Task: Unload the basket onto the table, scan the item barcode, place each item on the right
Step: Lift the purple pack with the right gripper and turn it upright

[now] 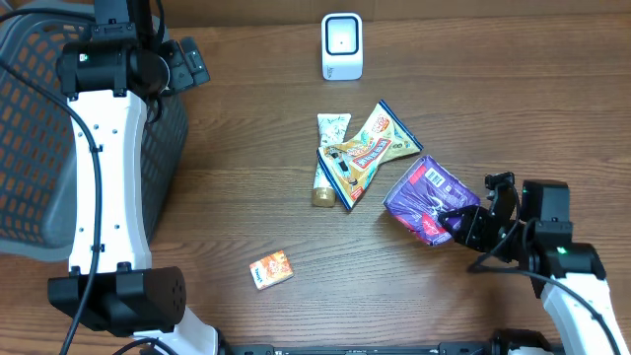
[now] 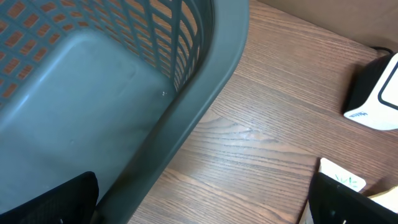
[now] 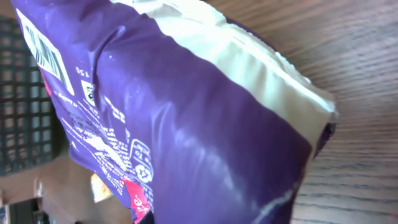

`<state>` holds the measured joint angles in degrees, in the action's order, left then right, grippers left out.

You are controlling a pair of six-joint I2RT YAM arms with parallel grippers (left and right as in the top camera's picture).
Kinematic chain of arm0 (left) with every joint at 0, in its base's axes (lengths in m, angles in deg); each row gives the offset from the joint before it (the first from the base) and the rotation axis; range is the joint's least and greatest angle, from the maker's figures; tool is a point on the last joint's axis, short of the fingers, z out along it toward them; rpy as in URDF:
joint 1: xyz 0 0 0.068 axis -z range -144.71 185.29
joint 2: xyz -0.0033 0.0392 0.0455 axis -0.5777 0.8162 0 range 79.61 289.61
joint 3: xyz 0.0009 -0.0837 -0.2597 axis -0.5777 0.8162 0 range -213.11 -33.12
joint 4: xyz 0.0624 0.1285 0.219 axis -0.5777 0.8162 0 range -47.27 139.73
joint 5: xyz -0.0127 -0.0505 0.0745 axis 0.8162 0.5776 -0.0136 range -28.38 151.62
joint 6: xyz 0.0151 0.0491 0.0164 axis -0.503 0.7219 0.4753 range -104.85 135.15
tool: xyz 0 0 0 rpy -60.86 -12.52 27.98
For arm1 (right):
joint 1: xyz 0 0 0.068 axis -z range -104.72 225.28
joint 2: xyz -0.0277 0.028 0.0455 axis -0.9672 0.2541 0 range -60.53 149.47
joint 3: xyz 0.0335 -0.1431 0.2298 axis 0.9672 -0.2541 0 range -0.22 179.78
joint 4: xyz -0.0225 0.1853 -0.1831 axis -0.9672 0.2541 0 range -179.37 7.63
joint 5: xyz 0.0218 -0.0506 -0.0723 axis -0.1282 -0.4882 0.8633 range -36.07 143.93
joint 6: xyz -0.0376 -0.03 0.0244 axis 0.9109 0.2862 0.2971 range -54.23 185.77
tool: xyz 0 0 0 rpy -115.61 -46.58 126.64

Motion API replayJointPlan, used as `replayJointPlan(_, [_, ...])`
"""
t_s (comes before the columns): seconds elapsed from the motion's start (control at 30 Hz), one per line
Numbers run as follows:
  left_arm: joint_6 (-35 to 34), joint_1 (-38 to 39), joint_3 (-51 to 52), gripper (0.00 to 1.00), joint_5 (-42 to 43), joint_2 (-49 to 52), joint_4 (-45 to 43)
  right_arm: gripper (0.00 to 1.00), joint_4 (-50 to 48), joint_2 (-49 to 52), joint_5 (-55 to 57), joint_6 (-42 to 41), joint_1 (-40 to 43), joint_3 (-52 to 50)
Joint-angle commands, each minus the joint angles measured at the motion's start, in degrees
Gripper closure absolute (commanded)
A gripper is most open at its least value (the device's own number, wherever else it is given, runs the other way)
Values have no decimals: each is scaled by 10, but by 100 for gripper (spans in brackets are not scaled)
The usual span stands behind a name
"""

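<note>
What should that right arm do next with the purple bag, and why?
Probably lift the purple bag and carry it toward the white scanner: the right fingers are shut on its edge, its barcode shows, and the scanner stands well away.

Glossy purple foil packet (image 3: 186, 124), wood-grain table (image 1: 246, 177), matt grey plastic basket (image 2: 93, 93).

At your right gripper (image 1: 455, 223), a purple packet (image 1: 424, 197) with white seam (image 3: 249, 68) and black-and-white barcode (image 3: 46, 53). By your left gripper (image 1: 197, 61), a grey lattice basket (image 1: 30, 118) and brown woodgrain table (image 1: 246, 168).
</note>
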<state>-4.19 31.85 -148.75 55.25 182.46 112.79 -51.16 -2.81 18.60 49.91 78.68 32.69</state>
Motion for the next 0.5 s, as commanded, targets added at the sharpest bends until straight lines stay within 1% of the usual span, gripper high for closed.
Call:
replayJointPlan(0.0, [0,1,1,0,1,7,12,95,2,-34,-71,16,-1,26])
replayJointPlan(0.07, [0,1,1,0,1,7,12,95,2,-45,-102,36,-7,36])
replayJointPlan(0.17, [0,1,1,0,1,7,12,95,17,-57,-113,35,-23,64])
replayJointPlan(0.3, [0,1,1,0,1,7,13,95,54,-59,-113,-26,-41,121])
replayJointPlan(0.47, [0,1,1,0,1,7,12,95,82,-59,-113,-60,-69,192])
